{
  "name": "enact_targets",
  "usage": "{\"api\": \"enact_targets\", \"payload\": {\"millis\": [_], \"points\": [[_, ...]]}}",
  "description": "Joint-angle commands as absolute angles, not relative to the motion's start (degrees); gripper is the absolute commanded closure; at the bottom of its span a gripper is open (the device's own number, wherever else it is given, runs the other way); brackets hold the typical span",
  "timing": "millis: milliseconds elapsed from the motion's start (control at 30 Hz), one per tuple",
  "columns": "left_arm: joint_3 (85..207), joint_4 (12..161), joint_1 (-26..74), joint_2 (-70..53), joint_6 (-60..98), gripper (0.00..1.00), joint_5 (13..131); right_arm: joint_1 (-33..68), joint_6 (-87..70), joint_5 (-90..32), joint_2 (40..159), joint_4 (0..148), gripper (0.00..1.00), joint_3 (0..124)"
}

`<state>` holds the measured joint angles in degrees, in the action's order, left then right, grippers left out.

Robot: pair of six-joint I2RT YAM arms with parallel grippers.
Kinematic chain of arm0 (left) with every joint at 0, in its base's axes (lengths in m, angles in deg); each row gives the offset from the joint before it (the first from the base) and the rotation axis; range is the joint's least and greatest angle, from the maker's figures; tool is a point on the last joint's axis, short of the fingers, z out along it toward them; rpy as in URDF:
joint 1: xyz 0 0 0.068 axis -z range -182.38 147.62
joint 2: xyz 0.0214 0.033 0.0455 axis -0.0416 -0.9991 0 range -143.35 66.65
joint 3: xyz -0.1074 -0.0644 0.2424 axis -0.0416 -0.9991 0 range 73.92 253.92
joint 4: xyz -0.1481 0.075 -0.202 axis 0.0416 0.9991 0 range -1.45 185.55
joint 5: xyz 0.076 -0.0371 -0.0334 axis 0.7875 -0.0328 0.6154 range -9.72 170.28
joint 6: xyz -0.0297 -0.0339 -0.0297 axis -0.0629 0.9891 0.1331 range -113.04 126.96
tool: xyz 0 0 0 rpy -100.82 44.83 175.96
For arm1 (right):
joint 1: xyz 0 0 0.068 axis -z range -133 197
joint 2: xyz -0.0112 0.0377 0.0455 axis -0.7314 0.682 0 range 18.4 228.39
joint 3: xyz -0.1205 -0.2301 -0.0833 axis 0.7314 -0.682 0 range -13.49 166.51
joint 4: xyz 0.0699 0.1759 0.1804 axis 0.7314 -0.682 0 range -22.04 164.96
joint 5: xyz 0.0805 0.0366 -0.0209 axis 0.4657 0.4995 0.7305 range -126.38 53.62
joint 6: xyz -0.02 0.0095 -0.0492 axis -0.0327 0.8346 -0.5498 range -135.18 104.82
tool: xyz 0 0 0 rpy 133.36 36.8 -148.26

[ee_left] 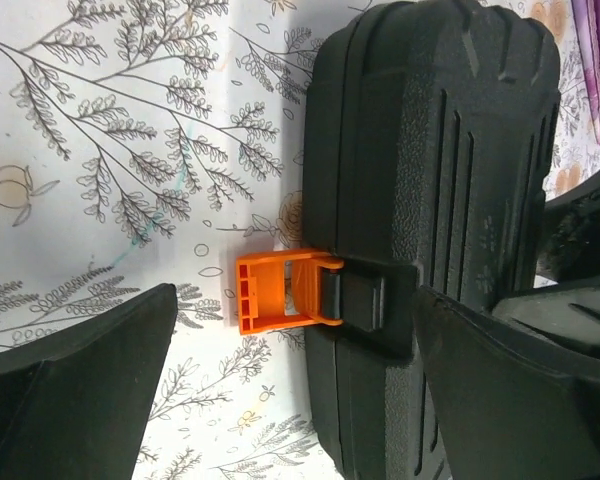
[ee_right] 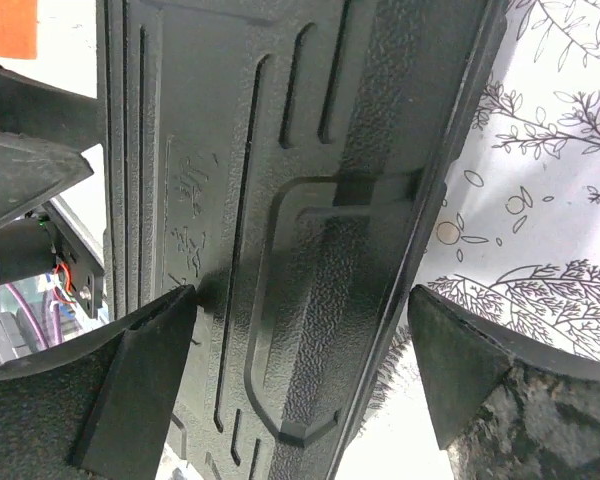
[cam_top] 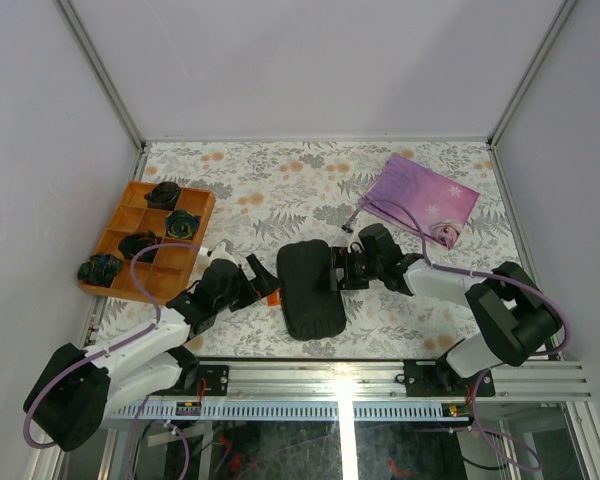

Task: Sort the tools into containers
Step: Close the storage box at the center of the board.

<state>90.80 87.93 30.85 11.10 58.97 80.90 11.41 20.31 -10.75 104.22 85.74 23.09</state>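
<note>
The container, a black hard tool case, lies closed on the flowered cloth in the middle. Its orange latch sticks out sideways from the case's left edge. My left gripper is open at that edge. In the left wrist view it straddles the case just beside the latch, one finger over the cloth and one over the lid. My right gripper is open at the opposite edge. In the right wrist view it spans the lid's rim. No tools are in view.
An orange divided tray holding black coiled lumps sits at the left. A purple pouch lies at the back right. Grey walls close in the sides, and a metal rail runs along the near edge.
</note>
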Motion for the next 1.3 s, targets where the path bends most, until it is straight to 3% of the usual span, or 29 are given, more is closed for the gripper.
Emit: {"api": "enact_targets", "payload": {"millis": [0,133,300,900,1067,1267], "points": [[89.91,87.65,33.28,11.99,63.73,0.00,85.44,10.29,16.56,-16.00,105.70,79.64,0.12,26.31],[90.30,87.55,36.24,9.98,65.48,0.00,86.59,9.62,15.19,-20.00,107.54,75.94,0.26,26.78],[90.88,86.37,39.18,6.64,67.33,0.00,86.74,9.06,15.71,-21.20,108.12,76.14,0.34,25.36],[95.23,93.34,44.80,-3.03,72.88,0.02,86.31,8.86,16.29,-21.50,106.85,77.24,0.37,24.07],[95.70,94.68,44.82,-2.53,73.18,0.11,87.45,8.86,16.29,-21.25,106.70,77.54,0.38,24.10],[97.70,96.83,44.83,-1.48,71.98,0.33,88.66,8.81,16.41,-21.26,106.55,77.59,0.39,23.87]]}}
